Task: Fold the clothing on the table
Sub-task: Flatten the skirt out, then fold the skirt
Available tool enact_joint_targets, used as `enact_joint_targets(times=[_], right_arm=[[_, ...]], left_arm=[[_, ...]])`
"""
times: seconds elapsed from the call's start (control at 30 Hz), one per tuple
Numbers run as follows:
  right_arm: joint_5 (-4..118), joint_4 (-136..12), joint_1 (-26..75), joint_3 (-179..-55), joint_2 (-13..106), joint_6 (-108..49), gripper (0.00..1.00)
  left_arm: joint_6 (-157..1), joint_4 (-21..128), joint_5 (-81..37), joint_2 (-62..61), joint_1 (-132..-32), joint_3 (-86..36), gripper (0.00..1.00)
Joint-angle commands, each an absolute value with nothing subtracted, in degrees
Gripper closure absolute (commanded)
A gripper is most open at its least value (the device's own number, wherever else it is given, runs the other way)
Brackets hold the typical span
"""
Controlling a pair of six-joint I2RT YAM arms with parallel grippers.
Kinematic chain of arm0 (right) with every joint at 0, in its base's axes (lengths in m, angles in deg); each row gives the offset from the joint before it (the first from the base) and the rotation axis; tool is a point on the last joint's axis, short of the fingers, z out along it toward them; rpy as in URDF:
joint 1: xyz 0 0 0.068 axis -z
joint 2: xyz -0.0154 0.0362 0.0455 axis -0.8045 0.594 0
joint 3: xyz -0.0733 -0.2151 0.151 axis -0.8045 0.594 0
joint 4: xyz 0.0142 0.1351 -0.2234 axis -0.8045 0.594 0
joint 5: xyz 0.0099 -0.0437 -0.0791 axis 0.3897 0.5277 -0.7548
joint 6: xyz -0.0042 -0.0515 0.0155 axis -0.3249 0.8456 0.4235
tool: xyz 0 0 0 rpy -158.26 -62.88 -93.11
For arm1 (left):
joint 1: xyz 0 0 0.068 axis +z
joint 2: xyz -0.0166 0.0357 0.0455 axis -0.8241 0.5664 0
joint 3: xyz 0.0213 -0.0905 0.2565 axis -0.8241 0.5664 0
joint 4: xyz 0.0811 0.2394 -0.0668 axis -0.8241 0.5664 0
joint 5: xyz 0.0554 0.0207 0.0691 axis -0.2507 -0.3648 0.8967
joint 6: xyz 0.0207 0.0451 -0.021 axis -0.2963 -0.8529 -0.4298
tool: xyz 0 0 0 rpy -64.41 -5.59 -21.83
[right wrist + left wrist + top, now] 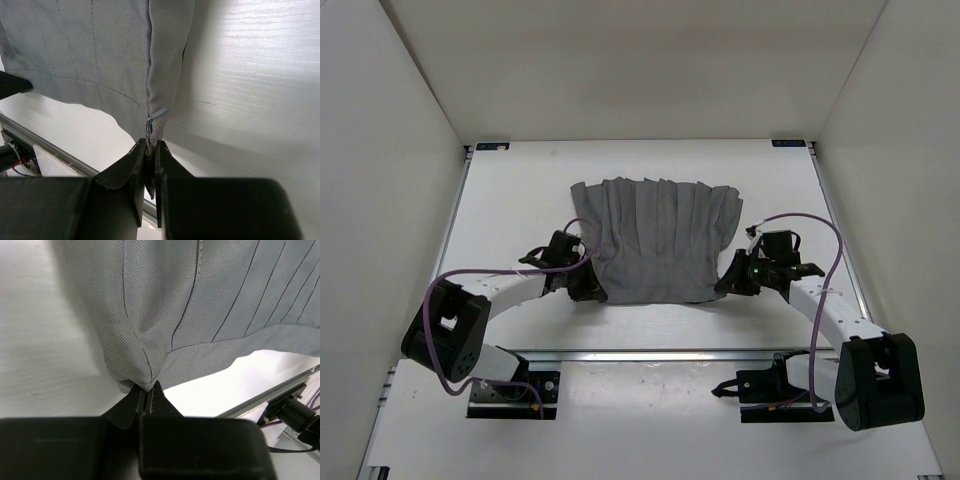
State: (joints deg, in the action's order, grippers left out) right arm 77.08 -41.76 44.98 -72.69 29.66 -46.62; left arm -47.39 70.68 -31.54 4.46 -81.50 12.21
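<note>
1. The clothing (pixel 655 240), a plain medium-grey garment of fine diagonal weave, is shown spread on the middle of the white table (pixel 520 190).
2. Lengthwise pleat-like creases are seen as dark lines running from its far edge to its near edge; the far edge is the wider of the two.
3. A small pale tab (pixel 159 113) is seen at the side seam by the near right corner; any writing on it is too small to be read.
4. The long axis is set left to right across the table, with the creases lying crosswise to it.
5. The left gripper (pixel 145 394) is pressed together on the near left corner of the fabric.
6. The right gripper (pixel 150 150) is pinched on the near right corner, with fabric caught between its fingers.
</note>
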Motion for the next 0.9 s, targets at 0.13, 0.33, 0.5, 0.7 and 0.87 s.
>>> enact_joint_targets(times=[0.13, 0.33, 0.5, 0.7, 0.87], right_arm=[[79.2, -44.7, 47.3, -78.7, 34.8, -44.2, 1.00], [79.1, -37.6, 51.0, -109.7, 50.5, -38.8, 1.00], [76.9, -32.8, 53.2, -146.0, 60.9, -38.3, 1.00], [70.5, -34.1, 48.9, -150.9, 53.1, -31.5, 1.00], [72.9, -34.8, 49.3, -116.0, 39.4, -32.6, 1.00]], left_arm=[[-53.4, 74.4, -29.6, 4.7, -74.8, 5.0, 1.00], [-63.0, 80.9, -34.3, 18.5, -67.9, -26.8, 1.00], [-67.8, 81.2, -30.9, 26.1, -69.5, -61.0, 1.00], [-68.8, 72.6, -26.6, 14.6, -70.6, -59.1, 1.00], [-70.8, 74.7, -27.0, 1.1, -72.8, -27.9, 1.00]])
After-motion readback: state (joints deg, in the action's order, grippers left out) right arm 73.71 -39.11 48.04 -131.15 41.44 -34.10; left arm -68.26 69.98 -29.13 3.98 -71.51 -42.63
